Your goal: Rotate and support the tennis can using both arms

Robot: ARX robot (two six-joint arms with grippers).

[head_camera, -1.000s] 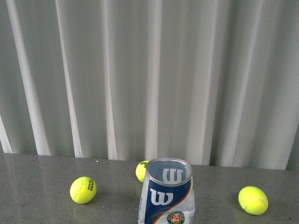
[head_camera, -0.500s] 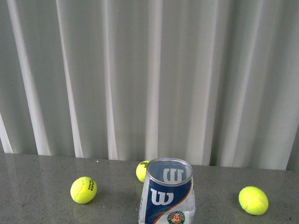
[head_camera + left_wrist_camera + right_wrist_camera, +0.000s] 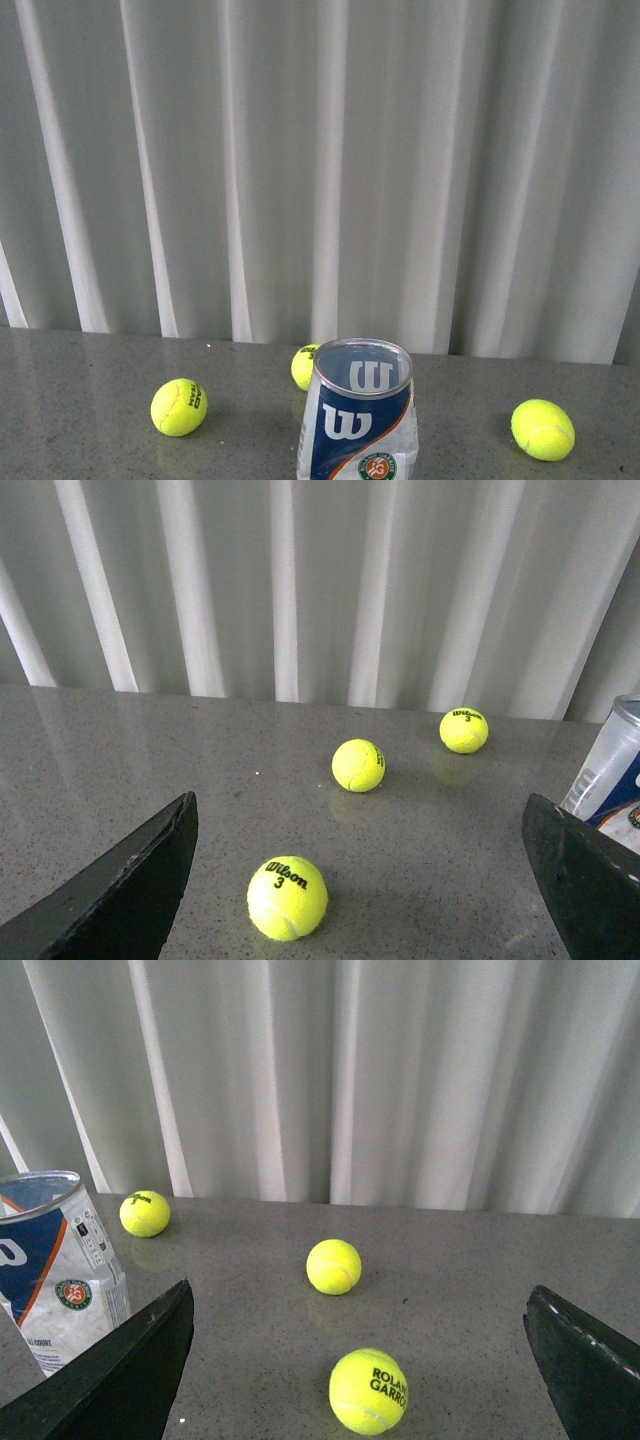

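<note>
The tennis can (image 3: 357, 415), a clear crinkled tube with a navy, white and orange label, stands upright with its open top up on the grey table (image 3: 80, 400), at the bottom middle of the front view. Neither arm shows in the front view. My left gripper (image 3: 359, 810) is open and empty. The can (image 3: 612, 775) lies beyond one of its fingers (image 3: 585, 880), apart from it. My right gripper (image 3: 362, 1305) is open and empty. The can (image 3: 55, 1270) stands just past one of its fingers (image 3: 120, 1380), not touching.
Five yellow-green tennis balls lie on the table: one on the left (image 3: 179, 407), one behind the can (image 3: 305, 366), one on the right (image 3: 543, 430), two nearer me. A ball (image 3: 287, 898) lies between the left fingers, another (image 3: 368, 1391) between the right fingers. A white curtain (image 3: 320, 160) hangs behind.
</note>
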